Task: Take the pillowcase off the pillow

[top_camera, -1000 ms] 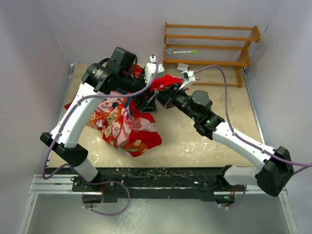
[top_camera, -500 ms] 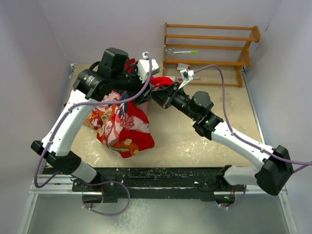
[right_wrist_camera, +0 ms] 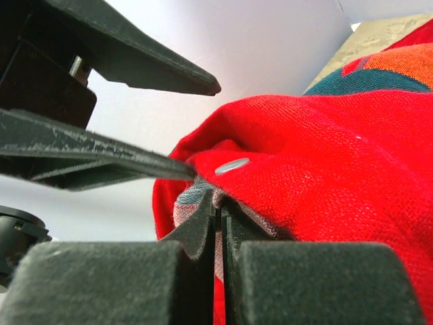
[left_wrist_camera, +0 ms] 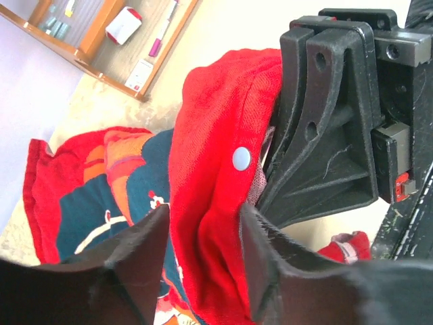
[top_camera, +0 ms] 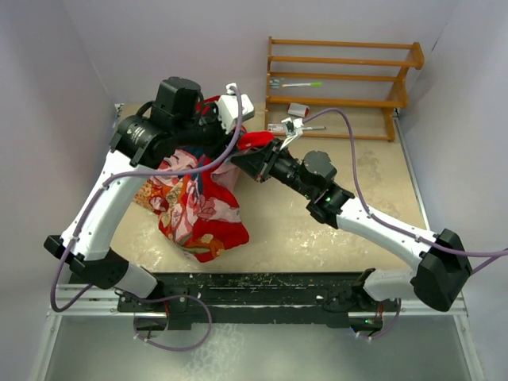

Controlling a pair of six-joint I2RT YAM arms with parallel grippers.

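Top view: one pillowcase [top_camera: 200, 208], red with the cartoon girls print, hangs bunched over the left half of the table [top_camera: 333, 222], lifted off it at the top. The left gripper [top_camera: 230, 136] and the right gripper [top_camera: 251, 155] meet at its upper red edge, close together. No cream pillow shows anywhere. The hanging bundle looks bulky, so the pillow is probably inside, but it can't be confirmed. One wooden rack [top_camera: 341, 79] stands at the back with a few small items, too small to name.

Left wrist view: the left fingers [left_wrist_camera: 139, 261] sit either side of a thick red fold, half open and not pinching the cloth. The right gripper's black jaws clamp the hem just beside one silver snap [left_wrist_camera: 241, 158].

Right wrist view: the right fingertips are pressed nearly together on the hem edge, below the same snap. The left gripper's fingers show at upper left.

Progress, judged: early. The opening is gripped by the right arm only, and the pulling off is not yet done.

Count: two grippers, one pillowcase, one snap, one rack, zero pillows seen.
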